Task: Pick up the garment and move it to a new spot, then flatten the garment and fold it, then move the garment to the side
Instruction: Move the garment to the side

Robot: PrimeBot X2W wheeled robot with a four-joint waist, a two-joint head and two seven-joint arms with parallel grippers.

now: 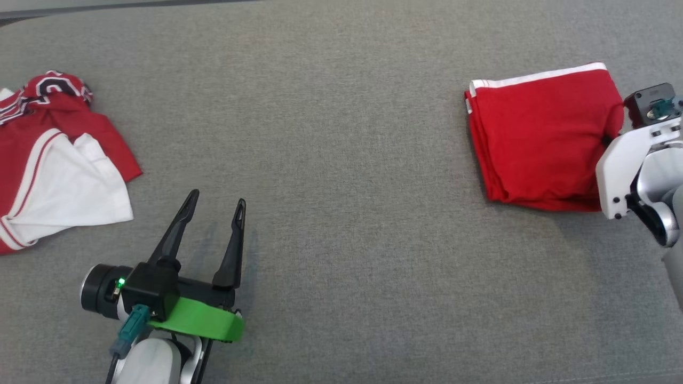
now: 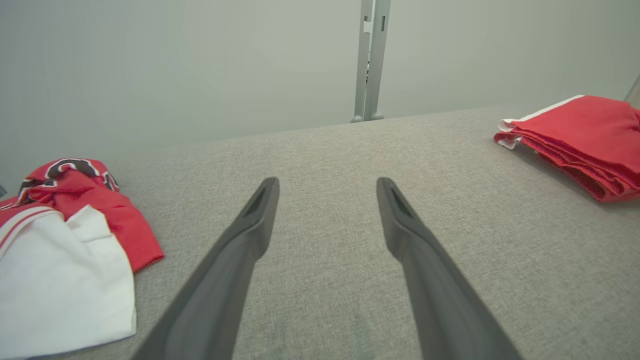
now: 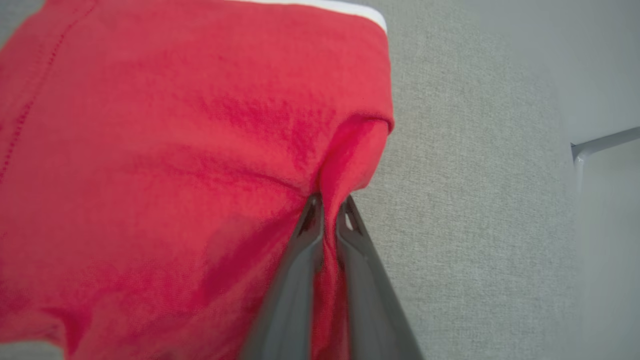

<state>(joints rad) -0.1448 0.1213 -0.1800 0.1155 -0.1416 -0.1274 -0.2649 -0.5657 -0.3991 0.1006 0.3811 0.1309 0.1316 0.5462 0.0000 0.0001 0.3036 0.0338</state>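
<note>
- A crumpled red-and-white jersey (image 1: 58,160) lies at the left edge of the head view, partly cut off by the frame, on the grey woven cloth of the worktop (image 1: 347,160).
- At the lower left, the left claw (image 1: 217,198) hangs over bare cloth just right of the jersey, its fingers apart with nothing between them.
- The middle of the worktop is one wide bare stretch running up to its far edge. In the left wrist view a pale wall and a grey metal post (image 2: 369,60) stand behind that edge.
- At the upper right lies the folded red garment (image 1: 539,138), with white trim along its top.
- The right claw (image 3: 329,207) is clamped on a pinch of cloth at the garment's right edge.
- In the right wrist view a narrow band of bare cloth runs from beside the garment to the worktop's edge.
</note>
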